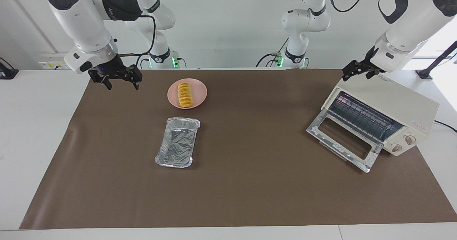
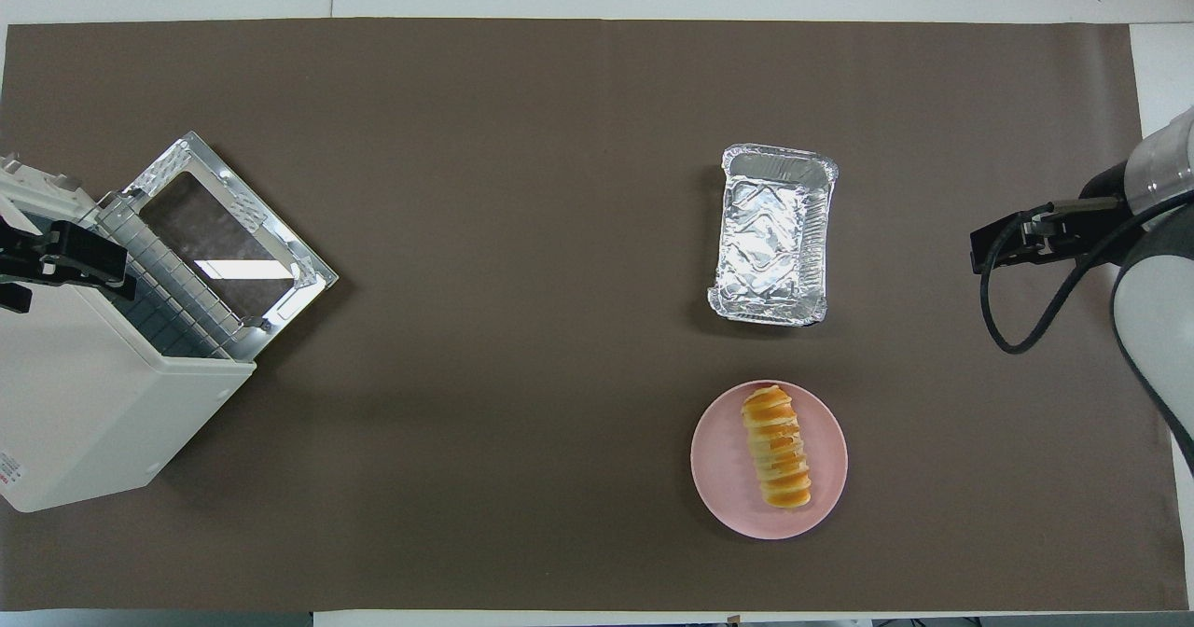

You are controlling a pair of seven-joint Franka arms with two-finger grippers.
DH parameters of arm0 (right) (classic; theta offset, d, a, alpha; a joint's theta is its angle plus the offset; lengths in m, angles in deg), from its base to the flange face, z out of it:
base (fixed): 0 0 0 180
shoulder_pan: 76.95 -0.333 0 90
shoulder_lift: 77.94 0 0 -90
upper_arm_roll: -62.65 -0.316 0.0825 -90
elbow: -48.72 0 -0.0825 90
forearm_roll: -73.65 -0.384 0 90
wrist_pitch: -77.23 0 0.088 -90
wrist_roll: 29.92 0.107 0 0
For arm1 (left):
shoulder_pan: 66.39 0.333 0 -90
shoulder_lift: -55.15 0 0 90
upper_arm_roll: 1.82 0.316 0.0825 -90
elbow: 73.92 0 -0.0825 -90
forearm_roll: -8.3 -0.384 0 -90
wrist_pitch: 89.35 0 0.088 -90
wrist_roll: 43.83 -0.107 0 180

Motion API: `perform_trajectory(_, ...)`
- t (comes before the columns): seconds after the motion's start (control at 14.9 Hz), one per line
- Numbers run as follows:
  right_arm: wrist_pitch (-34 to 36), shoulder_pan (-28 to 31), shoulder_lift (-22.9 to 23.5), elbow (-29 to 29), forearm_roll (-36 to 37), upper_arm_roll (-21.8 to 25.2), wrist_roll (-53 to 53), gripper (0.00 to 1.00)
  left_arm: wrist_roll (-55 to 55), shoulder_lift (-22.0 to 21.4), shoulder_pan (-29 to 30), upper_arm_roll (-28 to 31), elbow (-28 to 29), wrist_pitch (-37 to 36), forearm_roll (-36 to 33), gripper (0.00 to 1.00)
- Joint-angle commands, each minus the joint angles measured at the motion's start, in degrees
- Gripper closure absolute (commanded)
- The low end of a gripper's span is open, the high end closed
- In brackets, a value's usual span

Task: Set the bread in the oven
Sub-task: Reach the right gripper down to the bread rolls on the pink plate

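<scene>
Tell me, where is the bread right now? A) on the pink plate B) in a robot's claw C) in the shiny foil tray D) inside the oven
A: the bread lies on the pink plate, while the foil tray holds nothing and the oven stands open with only its rack inside.

I work in a robotics lab, not a kitchen. My two white jointed arms are bolted at the edge of a plain white table under bare white walls. Below my claws lies a flat brown paper mat. Black cables hang off my arms, and a wall socket strip sits beside my right claw.
</scene>
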Motion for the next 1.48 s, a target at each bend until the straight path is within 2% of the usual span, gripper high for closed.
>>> perform_trajectory(0.0,0.1,0.5,-1.4,-1.6,0.6,-0.5,0.9,0.0,0.1,-1.5,0.4,-0.3,1.5,1.1,-1.0,0.0)
perform_trajectory(0.27,0.2,-0.1,-2.3,-3.4,0.5,-0.6,0.8,0.0,0.1,-1.5,0.4,-0.3,1.4,1.1,-1.0,0.0)
perform_trajectory(0.4,-1.9,-0.2,-4.6,-9.0,-2.4,-0.7,2.0,0.0,0.2,-1.5,0.4,-0.3,1.5,1.0,-1.0,0.0)
perform_trajectory(0.6,-10.0,-2.6,-8.5,-20.9,-6.0,-1.3,6.4,0.0,0.1,-1.5,0.4,-0.3,1.5,1.1,-1.0,0.0)
perform_trajectory(0.74,-12.8,-5.8,-8.7,-26.3,-7.0,-1.3,12.0,0.0,0.1,-1.5,0.4,-0.3,1.5,1.0,-1.0,0.0)
perform_trajectory(1.01,-24.2,-12.9,-8.9,-40.0,-10.2,-1.3,24.7,0.0,0.1,-1.5,0.4,-0.3,1.5,1.1,-1.0,0.0)
perform_trajectory(1.21,-27.3,-16.1,-8.7,-45.4,-10.3,-1.4,23.9,0.0,0.2,-1.5,0.5,-0.3,1.5,1.0,-1.0,0.0)
perform_trajectory(1.41,-28.7,-18.1,-8.3,-47.0,-10.3,-1.3,17.7,0.0,0.1,-1.5,0.5,-0.3,1.4,1.1,-1.0,0.0)
